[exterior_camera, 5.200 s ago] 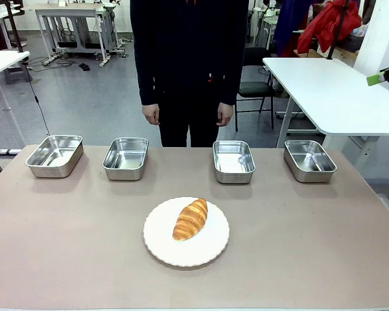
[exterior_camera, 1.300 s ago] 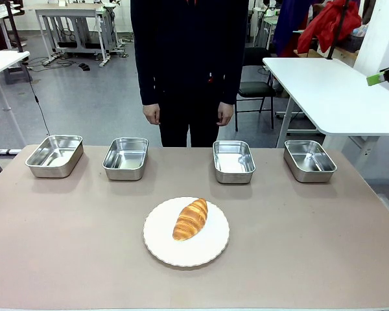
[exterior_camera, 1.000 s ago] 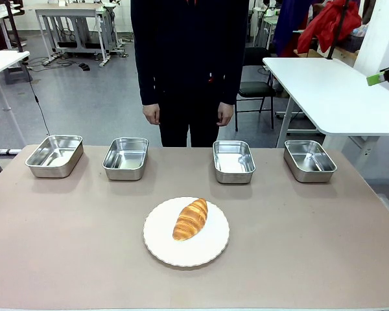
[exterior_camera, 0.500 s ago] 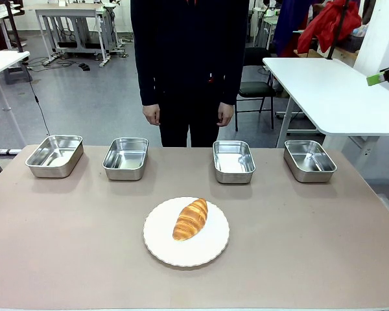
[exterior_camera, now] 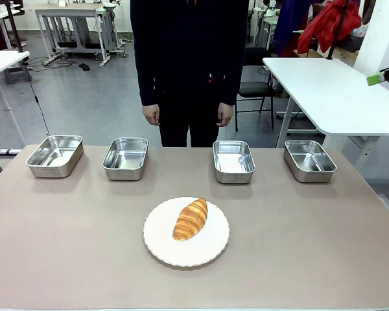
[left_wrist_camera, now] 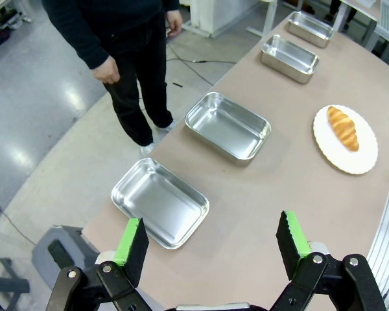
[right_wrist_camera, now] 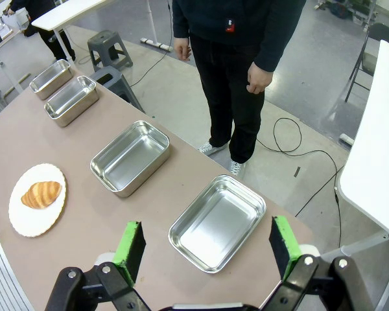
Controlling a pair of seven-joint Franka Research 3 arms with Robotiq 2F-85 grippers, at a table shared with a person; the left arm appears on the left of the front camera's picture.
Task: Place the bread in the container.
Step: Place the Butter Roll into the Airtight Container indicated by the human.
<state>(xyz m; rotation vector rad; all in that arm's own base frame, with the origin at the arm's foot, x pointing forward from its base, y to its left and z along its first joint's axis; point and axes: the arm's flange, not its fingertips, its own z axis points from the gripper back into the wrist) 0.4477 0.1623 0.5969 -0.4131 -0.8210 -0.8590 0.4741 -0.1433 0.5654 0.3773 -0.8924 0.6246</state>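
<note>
The bread (exterior_camera: 190, 219), a golden-brown ridged roll, lies on a round white plate (exterior_camera: 211, 251) in the middle of the table. Four alike steel pans stand in a row at the far side, and any of them could be the container: far left (exterior_camera: 54, 155), left of centre (exterior_camera: 126, 157), right of centre (exterior_camera: 233, 161), far right (exterior_camera: 309, 160). All are empty. My left gripper (left_wrist_camera: 211, 243) hangs open high at the table's left end. My right gripper (right_wrist_camera: 206, 246) hangs open high at the right end. Neither holds anything.
A person in dark clothes stands behind the far edge, hands (exterior_camera: 152, 115) down at the sides. A white side table (exterior_camera: 330, 91) stands to the right beyond the table. The tan tabletop (exterior_camera: 71, 240) is bare around the plate.
</note>
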